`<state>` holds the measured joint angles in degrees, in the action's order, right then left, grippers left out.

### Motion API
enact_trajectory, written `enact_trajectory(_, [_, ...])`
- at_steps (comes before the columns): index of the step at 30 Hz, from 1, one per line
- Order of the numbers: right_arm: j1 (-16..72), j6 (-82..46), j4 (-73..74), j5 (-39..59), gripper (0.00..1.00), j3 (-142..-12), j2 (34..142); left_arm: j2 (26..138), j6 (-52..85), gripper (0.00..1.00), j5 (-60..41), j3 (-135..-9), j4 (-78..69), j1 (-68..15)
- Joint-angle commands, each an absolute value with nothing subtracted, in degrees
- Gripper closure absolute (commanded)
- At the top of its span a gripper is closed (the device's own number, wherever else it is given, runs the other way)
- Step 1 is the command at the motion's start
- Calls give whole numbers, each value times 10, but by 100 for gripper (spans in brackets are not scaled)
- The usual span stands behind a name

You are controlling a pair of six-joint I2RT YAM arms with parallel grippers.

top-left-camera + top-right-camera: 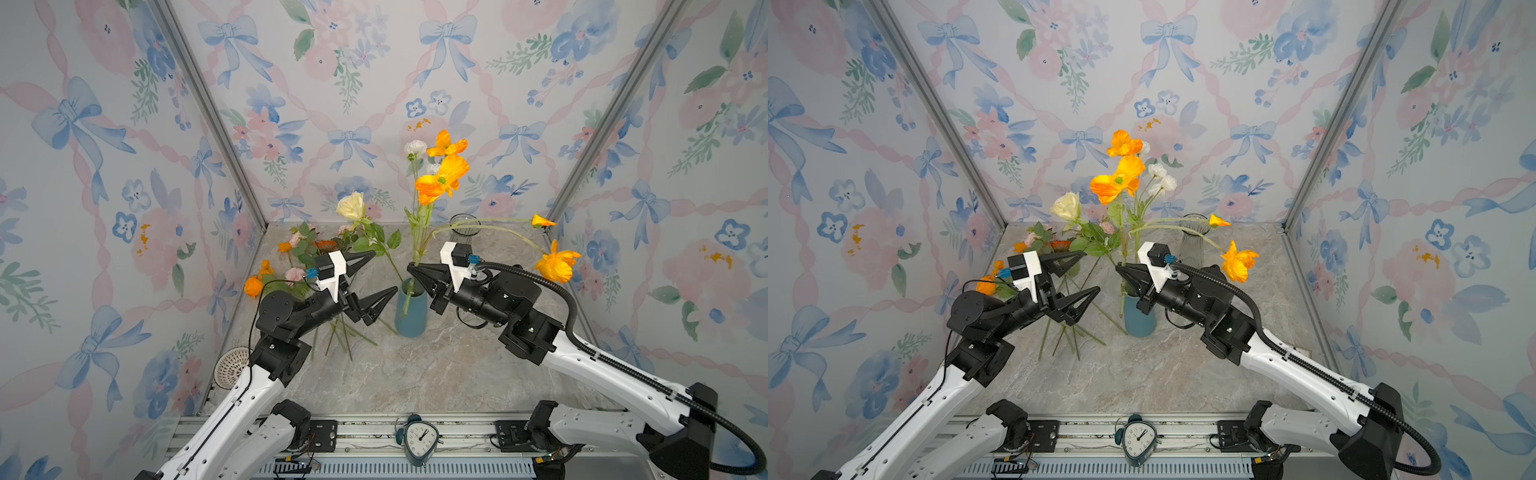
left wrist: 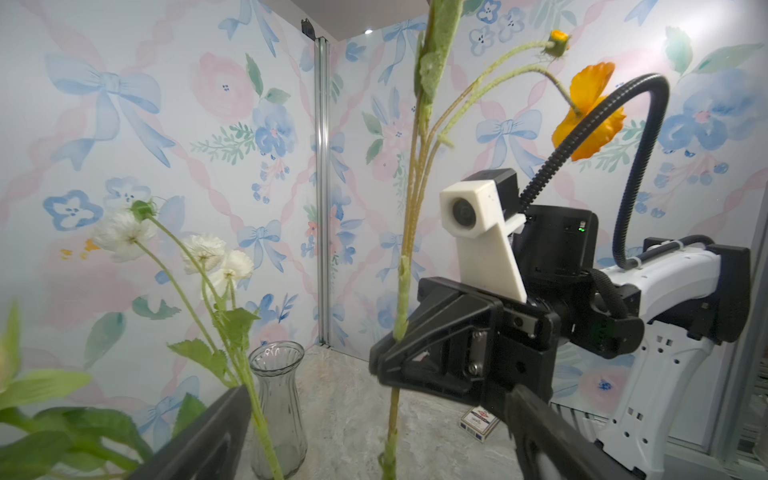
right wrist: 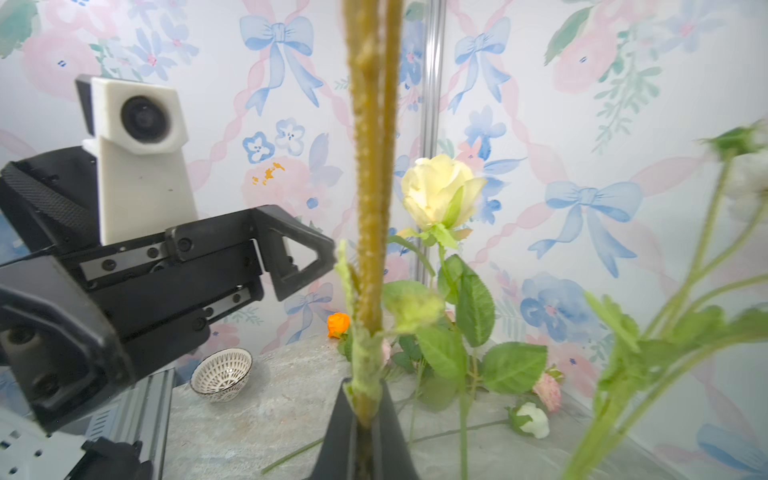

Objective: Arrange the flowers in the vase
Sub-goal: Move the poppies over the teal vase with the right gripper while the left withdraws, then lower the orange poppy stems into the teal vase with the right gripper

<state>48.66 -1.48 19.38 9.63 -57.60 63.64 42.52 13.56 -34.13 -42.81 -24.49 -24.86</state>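
Some stems [image 1: 408, 297] stand in the blue vase [image 1: 411, 322] (right claw [image 1: 411, 268] clamps a poppy stem [image 2: 409, 216] above); left claw [image 1: 386, 271] gapes, empty.

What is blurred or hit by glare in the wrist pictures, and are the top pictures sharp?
Right wrist view: poppy stem near the lens soft, white flower at the edge smeared, cream rose sharp. Left wrist view: pale glare on the wallpaper, near leaves blurred. Both top views: sharp, evenly lit.
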Motion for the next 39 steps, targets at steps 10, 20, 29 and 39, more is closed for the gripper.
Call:
enact_trajectory(10, [434, -35, 289, -84, 100, -545, 649, 373, 41, 2, -276, -382, -88, -201])
enact_trajectory(20, [435, -73, 341, -85, 100, -519, 715, 418, 35, 2, -270, -396, -54, -190])
enact_trajectory(29, [469, -43, 379, -108, 97, -477, 741, 431, 43, 2, -289, -407, -54, -183])
enact_trajectory(39, [499, -47, 403, -127, 73, -446, 766, 446, 47, 2, -317, -410, -54, -176])
